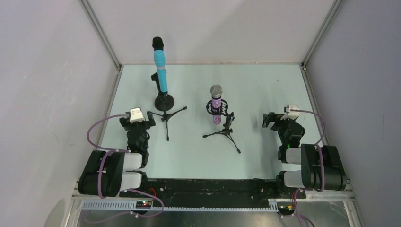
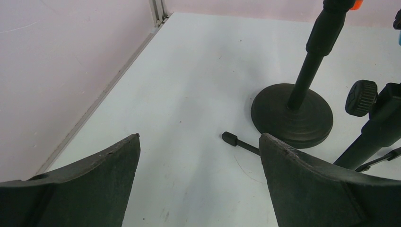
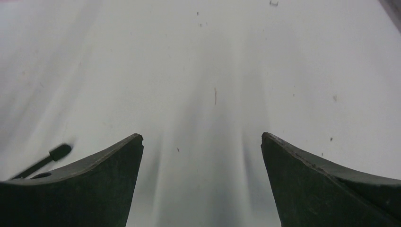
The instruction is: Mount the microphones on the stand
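A cyan-blue microphone (image 1: 161, 71) stands upright in a clip on a tripod stand (image 1: 166, 117) at the back left. A black part (image 1: 158, 43) sits above it; I cannot tell whether it is this microphone's head. A round-base stand (image 1: 164, 102) stands just behind; in the left wrist view an orange-red bit (image 2: 357, 4) shows at the top of its pole (image 2: 312, 56). A glittery purple microphone (image 1: 216, 106) with a silver mesh head sits in a second tripod stand (image 1: 226, 132) at the centre. My left gripper (image 1: 137, 122) (image 2: 199, 142) and right gripper (image 1: 274, 120) (image 3: 202, 139) are open and empty.
White walls and metal frame posts enclose the table (image 1: 265, 85). A tripod leg tip (image 2: 230, 138) lies on the table just ahead of my left fingers, by the round base (image 2: 292, 116). Another leg tip (image 3: 60, 152) shows at the left of the right wrist view.
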{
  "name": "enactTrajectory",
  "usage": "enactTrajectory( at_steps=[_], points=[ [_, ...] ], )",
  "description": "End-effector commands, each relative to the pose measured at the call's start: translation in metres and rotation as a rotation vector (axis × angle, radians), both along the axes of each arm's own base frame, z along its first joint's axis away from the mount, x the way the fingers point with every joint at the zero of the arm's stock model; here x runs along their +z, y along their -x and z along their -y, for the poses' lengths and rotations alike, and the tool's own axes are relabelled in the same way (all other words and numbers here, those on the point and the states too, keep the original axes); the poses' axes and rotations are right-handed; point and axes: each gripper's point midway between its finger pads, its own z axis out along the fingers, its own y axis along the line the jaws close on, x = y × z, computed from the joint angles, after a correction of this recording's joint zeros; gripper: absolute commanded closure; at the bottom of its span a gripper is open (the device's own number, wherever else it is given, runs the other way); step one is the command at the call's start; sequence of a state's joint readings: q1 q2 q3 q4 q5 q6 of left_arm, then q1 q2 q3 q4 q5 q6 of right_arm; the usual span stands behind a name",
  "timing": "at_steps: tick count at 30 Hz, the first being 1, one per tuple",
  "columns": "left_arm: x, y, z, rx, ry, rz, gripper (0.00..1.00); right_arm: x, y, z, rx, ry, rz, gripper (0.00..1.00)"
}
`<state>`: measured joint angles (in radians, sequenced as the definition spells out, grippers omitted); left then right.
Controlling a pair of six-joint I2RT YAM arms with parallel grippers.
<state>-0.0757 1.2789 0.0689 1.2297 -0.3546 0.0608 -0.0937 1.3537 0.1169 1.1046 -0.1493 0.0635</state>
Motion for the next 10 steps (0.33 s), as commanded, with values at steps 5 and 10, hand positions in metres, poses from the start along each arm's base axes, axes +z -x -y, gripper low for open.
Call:
enactTrajectory(
  at_steps=[5, 10],
  points=[
    [0.022, -0.007, -0.002, 0.010, 0.006, 0.068, 0.02, 0.023, -0.019, 0.008, -0.046, -0.018, 0.045, 0.01],
    [0.021, -0.008, -0.001, 0.004, 0.001, 0.062, 0.02, 0.019, -0.028, 0.002, -0.041, 0.022, 0.002, 0.01]
  ],
)
